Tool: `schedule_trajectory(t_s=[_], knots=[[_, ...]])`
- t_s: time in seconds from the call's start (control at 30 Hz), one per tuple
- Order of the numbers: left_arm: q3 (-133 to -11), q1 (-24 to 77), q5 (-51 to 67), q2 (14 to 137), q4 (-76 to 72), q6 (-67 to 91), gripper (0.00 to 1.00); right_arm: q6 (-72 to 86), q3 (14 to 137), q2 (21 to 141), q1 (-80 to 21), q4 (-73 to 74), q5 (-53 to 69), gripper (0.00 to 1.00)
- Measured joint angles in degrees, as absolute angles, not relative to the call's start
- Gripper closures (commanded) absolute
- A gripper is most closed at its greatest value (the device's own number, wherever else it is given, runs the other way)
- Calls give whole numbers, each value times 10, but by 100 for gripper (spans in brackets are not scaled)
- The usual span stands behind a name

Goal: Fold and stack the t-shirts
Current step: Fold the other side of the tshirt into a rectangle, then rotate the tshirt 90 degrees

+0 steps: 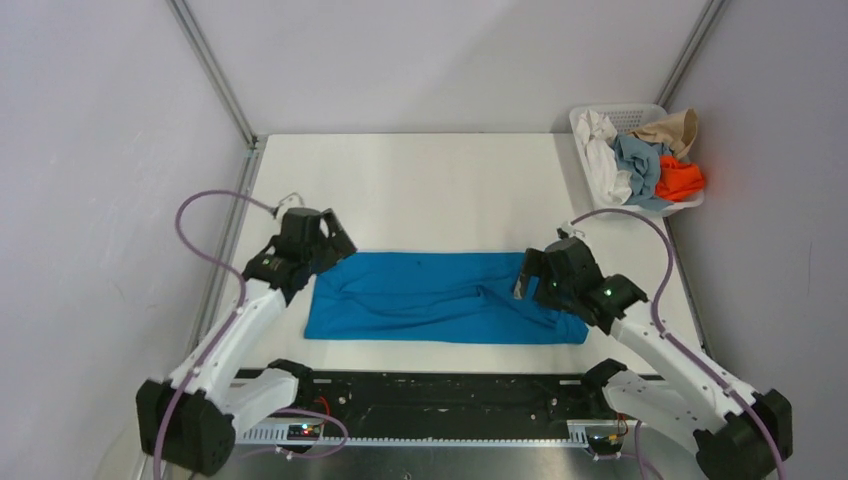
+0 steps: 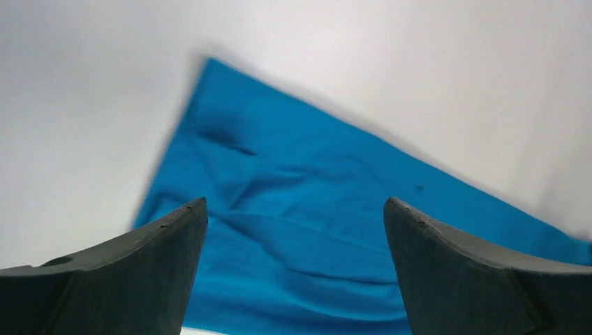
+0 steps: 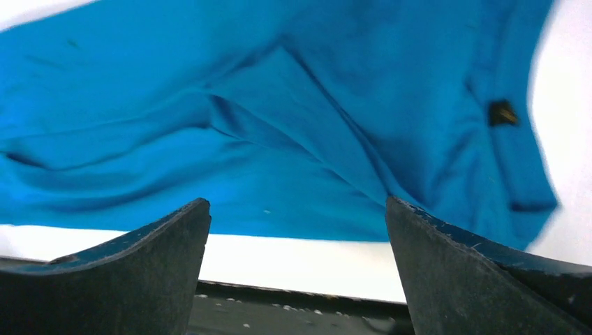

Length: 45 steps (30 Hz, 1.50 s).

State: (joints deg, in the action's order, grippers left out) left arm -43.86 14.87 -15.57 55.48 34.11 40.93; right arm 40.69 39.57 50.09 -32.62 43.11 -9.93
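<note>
A vivid blue t-shirt (image 1: 440, 297) lies folded into a long band across the near half of the white table (image 1: 430, 190), wrinkled along its middle. My left gripper (image 1: 338, 240) hovers at the band's far left corner, open, with only blue cloth (image 2: 300, 209) seen between its fingers (image 2: 167, 251). At the right end my right gripper (image 1: 524, 276) is also open and holds nothing; the blue shirt (image 3: 279, 125) and its small dark tag (image 3: 502, 112) show beyond the fingers (image 3: 447, 258). White, grey-blue, tan and orange t-shirts (image 1: 645, 160) are heaped in the basket.
The white lattice basket (image 1: 590, 118) stands at the table's far right corner. A black rail (image 1: 440, 395) runs along the near table edge between the arm bases. Grey walls enclose the table on three sides.
</note>
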Motion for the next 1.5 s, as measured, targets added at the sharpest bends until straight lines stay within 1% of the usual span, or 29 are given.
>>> schedule_trajectory(t_s=[0.07, 0.17, 0.33, 0.5, 0.7, 0.83, 1.0, 1.27, 1.4, 1.5], knots=[[-458, 167, -120, 594, 313, 405, 0, 398, 396, 530, -305, 381, -63, 1], [-475, 197, -71, 676, 271, 400, 0, 396, 397, 612, -269, 301, -8, 1], [-479, 226, -15, 799, 239, 394, 0, 396, 397, 733, -227, 219, 34, 1], [-469, 226, -2, 839, 227, 390, 0, 396, 397, 795, -212, 184, 62, 1], [-412, 197, -17, 815, 209, 396, 0, 392, 397, 789, -240, 181, 76, 1], [-362, 143, -31, 757, 204, 407, 0, 392, 393, 747, -279, 204, 80, 0], [-334, 118, -51, 717, 208, 417, 0, 392, 390, 707, -336, 230, 75, 1], [-312, 77, -117, 666, 264, 436, 0, 390, 354, 698, -439, 259, 76, 1], [-294, 55, -149, 607, 293, 445, 0, 387, 353, 662, -510, 288, 70, 1], [-289, 36, -164, 572, 310, 451, 0, 388, 352, 626, -525, 308, 55, 1]])
